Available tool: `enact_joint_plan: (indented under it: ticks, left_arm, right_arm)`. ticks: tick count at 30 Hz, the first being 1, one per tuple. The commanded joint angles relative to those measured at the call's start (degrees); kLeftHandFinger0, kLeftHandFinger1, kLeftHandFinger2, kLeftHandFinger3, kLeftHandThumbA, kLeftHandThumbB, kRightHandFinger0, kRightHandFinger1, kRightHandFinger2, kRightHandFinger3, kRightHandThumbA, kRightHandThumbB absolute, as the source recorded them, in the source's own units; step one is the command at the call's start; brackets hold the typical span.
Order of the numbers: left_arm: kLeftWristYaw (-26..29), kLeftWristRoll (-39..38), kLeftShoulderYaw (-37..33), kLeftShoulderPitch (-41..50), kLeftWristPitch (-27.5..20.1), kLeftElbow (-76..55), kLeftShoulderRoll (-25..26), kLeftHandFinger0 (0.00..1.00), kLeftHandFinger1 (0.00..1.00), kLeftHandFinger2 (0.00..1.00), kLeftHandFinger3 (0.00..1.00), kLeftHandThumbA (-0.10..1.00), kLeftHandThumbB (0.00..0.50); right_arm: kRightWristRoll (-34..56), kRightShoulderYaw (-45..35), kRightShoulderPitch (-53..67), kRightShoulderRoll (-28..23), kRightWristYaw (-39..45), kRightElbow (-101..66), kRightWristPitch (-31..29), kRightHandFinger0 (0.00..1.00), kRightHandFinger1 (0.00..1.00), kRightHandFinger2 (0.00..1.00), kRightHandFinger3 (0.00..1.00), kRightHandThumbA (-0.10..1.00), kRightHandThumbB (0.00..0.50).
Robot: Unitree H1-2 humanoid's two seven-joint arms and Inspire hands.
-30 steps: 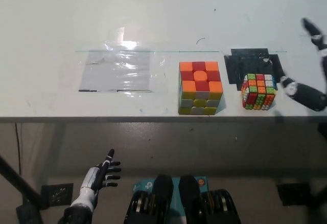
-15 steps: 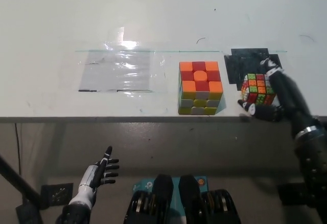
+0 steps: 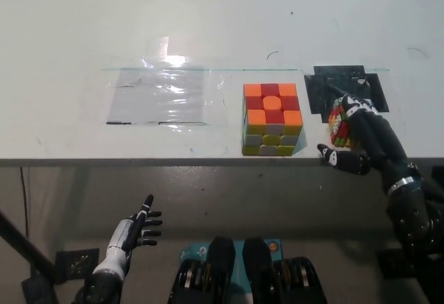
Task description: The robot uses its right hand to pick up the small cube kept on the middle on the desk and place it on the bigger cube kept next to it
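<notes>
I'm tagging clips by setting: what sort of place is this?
Probably a lab or test bench: a plain white desk with taped markers, a clear plastic sheet and a black patch, holding only two puzzle cubes.

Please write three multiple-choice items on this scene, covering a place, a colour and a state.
1. Where is the small cube?
A. right of the bigger cube
B. on top of it
C. on the clear sheet

2. What colours is the bigger cube's top face?
A. blue and green
B. orange and red
C. all white

3. What is the right hand doing?
A. resting under the desk
B. reaching over the small cube
C. pressing the bigger cube

Answers: 1 A, it sits near the black patch; 2 B, visible squares; 3 B, its open fingers are over the cube, while the left hand hangs open below.
</notes>
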Motion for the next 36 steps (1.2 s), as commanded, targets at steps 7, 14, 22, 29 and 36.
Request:
enact_joint_plan:
  ticks: [7, 14, 22, 29, 36]
  left_arm:
    - [0.4, 0.5, 0.0, -0.1, -1.3, -2.2, 0.6, 0.63, 0.62, 0.66, 0.67, 0.92, 0.097]
    - [0.1, 0.5, -0.1, 0.5, 0.0, -4.1, 0.8, 0.67, 0.65, 0.7, 0.71, 0.92, 0.105]
    - [-0.4, 0.2, 0.1, 0.6, 0.6, -5.1, 0.9, 0.63, 0.62, 0.67, 0.67, 0.92, 0.128]
    - [-0.4, 0.6, -0.3, 0.1, 0.8, -5.2, 0.9, 0.68, 0.66, 0.71, 0.7, 0.93, 0.114]
    - [-0.4, 0.3, -0.1, -1.3, -1.0, -2.7, 1.0, 0.62, 0.6, 0.65, 0.66, 0.92, 0.117]
  right_arm:
    - [-2.2, -0.7, -2.1, -2.4, -3.3, 3.9, -9.0, 1.0, 1.0, 1.0, 1.0, 0.57, 0.377]
    - [-2.7, -1.4, -2.9, -2.5, -4.7, 5.6, -10.5, 0.89, 1.0, 1.0, 1.0, 0.5, 0.349]
    - [-3.2, -1.0, -2.8, -1.9, -4.6, 7.1, -11.1, 0.89, 1.0, 1.0, 1.0, 0.45, 0.356]
    - [-6.5, 1.0, -5.0, -3.6, -2.5, 11.1, -9.6, 0.87, 1.0, 1.0, 1.0, 0.67, 0.434]
    - [-7.9, 2.5, -6.7, -3.2, -1.9, 15.6, -8.6, 0.79, 1.0, 1.0, 1.0, 0.7, 0.5]
